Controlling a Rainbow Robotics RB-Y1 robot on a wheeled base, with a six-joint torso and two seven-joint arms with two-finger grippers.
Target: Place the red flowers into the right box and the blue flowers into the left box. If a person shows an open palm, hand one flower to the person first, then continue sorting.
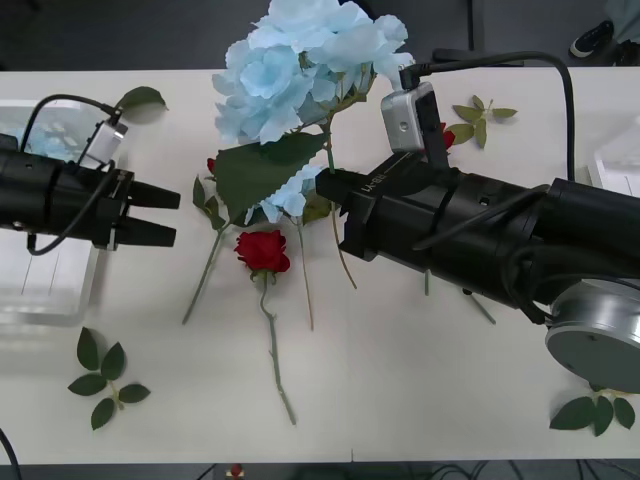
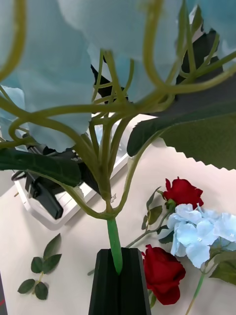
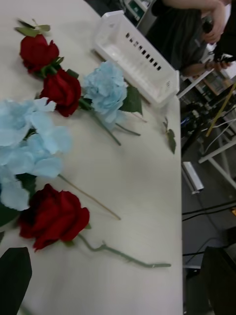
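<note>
Far left, table edge: the left box (image 1: 45,290) sits part-hidden under the left arm; something pale blue shows at its far end, possibly a blue flower already sorted.
Left gripper (image 1: 165,215): black fingers apart and empty, just right of that box and pointing at the flower pile, moving in towards the held flower.
Near-left table: a loose leaf sprig (image 1: 103,378), not part of the sorting.
Centre pile: a red rose (image 1: 263,250) lies flat with its stem trailing toward the near edge; other roses and a smaller blue cluster (image 2: 199,235) lie beside it.
Held flower: a big blue hydrangea (image 1: 300,60) is lifted off the table, bloom toward the far side.
Right gripper (image 2: 119,269): fingers clamped together on the hydrangea's green stem, low below the branching, so the heavy bloom hangs clear of the pile.
Far right: the right box (image 3: 135,56), well apart from the held flower.
Judgement: this bloom belongs in the left box.
</note>
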